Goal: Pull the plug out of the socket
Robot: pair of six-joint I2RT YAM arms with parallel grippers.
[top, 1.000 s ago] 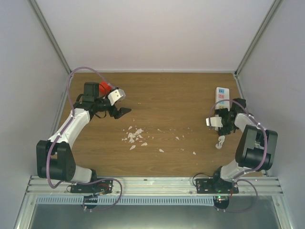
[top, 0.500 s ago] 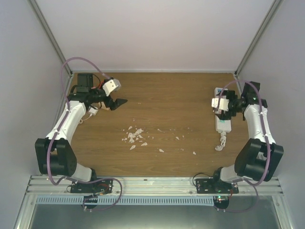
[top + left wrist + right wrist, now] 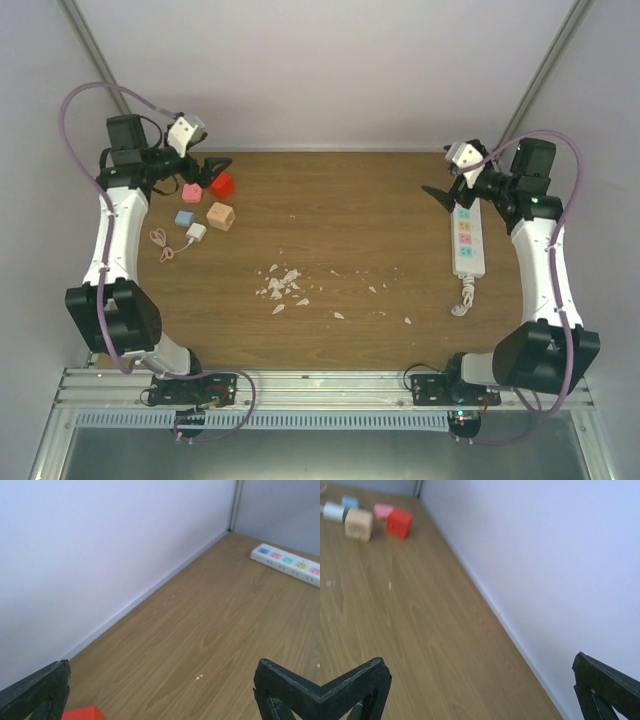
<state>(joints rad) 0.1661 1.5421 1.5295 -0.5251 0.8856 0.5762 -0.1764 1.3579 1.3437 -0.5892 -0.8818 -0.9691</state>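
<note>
The socket [image 3: 468, 238], a long white strip with pastel outlet panels, lies at the table's right side with its twisted cord [image 3: 463, 298] toward me. It also shows far off in the left wrist view as the socket [image 3: 287, 562]. A small white plug [image 3: 196, 232] with a thin cord lies at the left, far from the socket, and appears as the plug [image 3: 332, 511] in the right wrist view. My left gripper [image 3: 193, 168] hangs open near the back left corner. My right gripper [image 3: 452, 178] hangs open above the socket's far end. Both hold nothing.
Near the plug sit a red block [image 3: 222, 185], a pink block [image 3: 190, 192], a blue block [image 3: 184, 218] and a tan block [image 3: 220, 216]. White scraps [image 3: 282, 285] litter the table's middle. White walls close in the back and both sides.
Both arms have lifted and swung back toward the rear wall. The left gripper opened wider and uncovered the blocks and plug. The right gripper moved off the socket.
</note>
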